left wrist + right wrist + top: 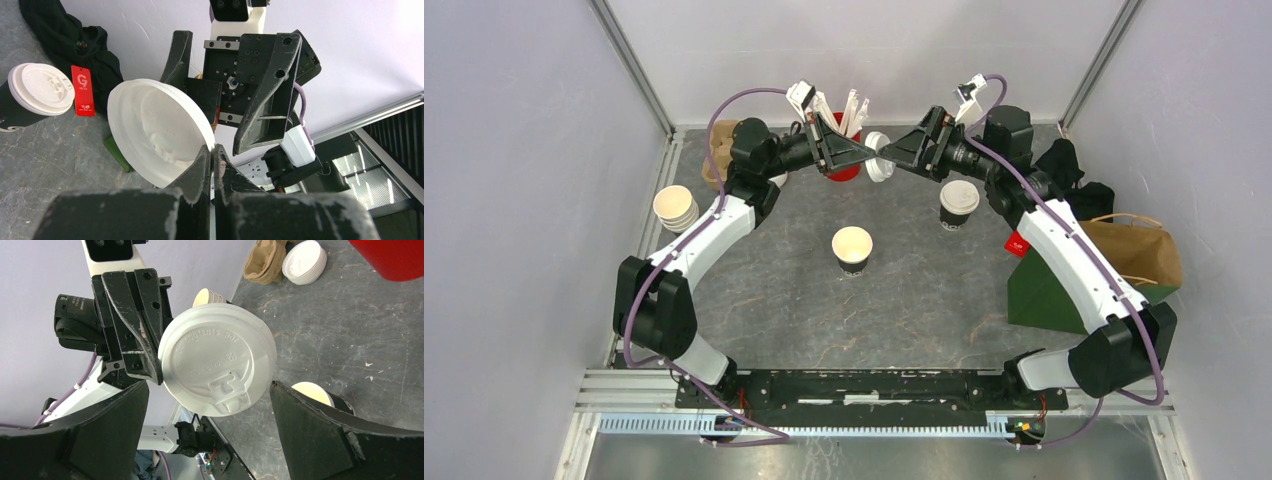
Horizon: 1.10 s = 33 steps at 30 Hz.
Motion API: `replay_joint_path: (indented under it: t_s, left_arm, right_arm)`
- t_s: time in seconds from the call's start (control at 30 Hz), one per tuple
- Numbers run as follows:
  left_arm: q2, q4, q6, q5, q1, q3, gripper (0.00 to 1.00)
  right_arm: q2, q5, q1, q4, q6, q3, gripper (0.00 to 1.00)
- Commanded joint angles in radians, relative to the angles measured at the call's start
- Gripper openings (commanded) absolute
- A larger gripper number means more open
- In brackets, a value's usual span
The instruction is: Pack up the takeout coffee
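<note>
On the grey stone desk (924, 300), a lidless black paper cup (852, 247) stands at the centre. From it, a black paper cup with a white sip lid (958, 203) stands at 2 o'clock, a red holder (848, 170) at 12 o'clock, a stack of lidless paper cups (675, 208) at 9 o'clock and a brown paper bag (1139, 250) at 3 o'clock. Above the desk, at the holder's 3 o'clock, a round white plastic lid (879, 160) sits pinched by its rim in the left tool (866, 155), between the spread fingers of the right tool (892, 158).
</note>
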Motion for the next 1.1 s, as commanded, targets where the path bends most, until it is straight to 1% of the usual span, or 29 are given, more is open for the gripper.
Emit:
replay_joint_path:
  t_s: [0.0, 0.13, 0.27, 0.33, 0.5, 0.6, 0.7, 0.77, 0.87, 1.07]
  left_arm:
    - [0.005, 0.048, -0.047, 0.000, 0.000, 0.009, 0.02]
    - [0.008, 0.048, -0.040, 0.006, -0.002, 0.020, 0.02]
    - [0.013, 0.019, -0.010, 0.014, -0.007, 0.036, 0.02]
    - [0.010, -0.003, 0.020, 0.012, -0.010, 0.042, 0.02]
    - [-0.005, -0.116, 0.126, -0.002, -0.020, 0.068, 0.02]
    - [-0.007, -0.129, 0.141, -0.002, -0.020, 0.069, 0.02]
    - [-0.009, -0.129, 0.146, -0.003, -0.022, 0.065, 0.02]
    - [-0.011, -0.129, 0.149, -0.007, -0.022, 0.064, 0.02]
    - [-0.009, -0.129, 0.152, -0.007, -0.025, 0.067, 0.02]
    - [-0.015, -0.133, 0.158, -0.011, -0.026, 0.065, 0.02]
  right_arm:
    - [0.013, 0.024, 0.006, 0.035, 0.071, 0.009, 0.98]
    - [0.027, 0.026, 0.007, 0.041, 0.135, 0.010, 0.98]
    - [0.032, 0.050, 0.010, 0.025, 0.159, 0.012, 0.98]
    - [0.035, 0.064, 0.010, 0.011, 0.168, 0.014, 0.98]
    - [0.037, 0.095, 0.013, -0.009, 0.184, 0.025, 0.98]
    - [0.040, 0.099, 0.015, -0.011, 0.195, 0.021, 0.98]
    - [0.044, 0.103, 0.020, -0.007, 0.198, 0.021, 0.94]
    - [0.045, 0.108, 0.025, 0.002, 0.198, 0.023, 0.89]
    - [0.044, 0.116, 0.026, 0.000, 0.192, 0.023, 0.86]
    - [0.047, 0.125, 0.026, -0.007, 0.184, 0.030, 0.85]
